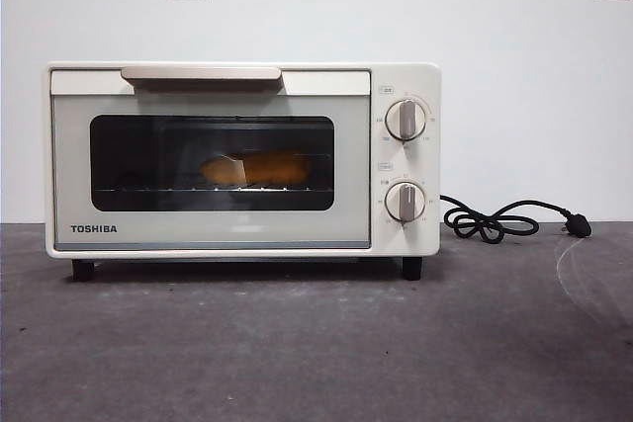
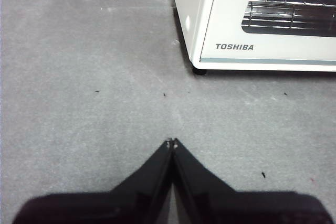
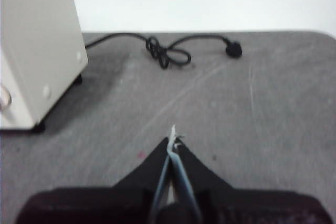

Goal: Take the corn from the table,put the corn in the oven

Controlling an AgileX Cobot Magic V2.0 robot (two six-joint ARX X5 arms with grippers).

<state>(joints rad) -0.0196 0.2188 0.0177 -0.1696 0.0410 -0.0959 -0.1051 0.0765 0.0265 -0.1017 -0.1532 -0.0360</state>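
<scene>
L jaws: left gripper (image 2: 172,142) pressed together at the tips, holding nothing, hanging over bare tabletop (image 2: 89,77).
R jaws: right gripper (image 3: 173,139) tips meeting, a thin pale strip shows between them, nothing held; also over bare tabletop.
Nearest thing to L: oven (image 2: 231,19) front corner w/ TOSHIBA mark, ahead and off to one side of the jaws, apart.
Nearest thing to R: oven side wall, apart; black cord (image 3: 165,51) coiled farther back, plug end beyond.
Corn: corn (image 1: 257,169) inside the oven on the wire rack, seen thru the dark glass, roughly mid-window.
Corn axis: long axis runs across the oven width, parallel to the door.
Door: looks closed, bar handle (image 1: 201,73) up top.
Key relation: corn is behind the glass, neither jaw near it; L arm sits closer to the door front, R is out by the side.
Progress: judged done, corn is in; L arm looks parked, R still moving.
Risk: none obvious.
</scene>
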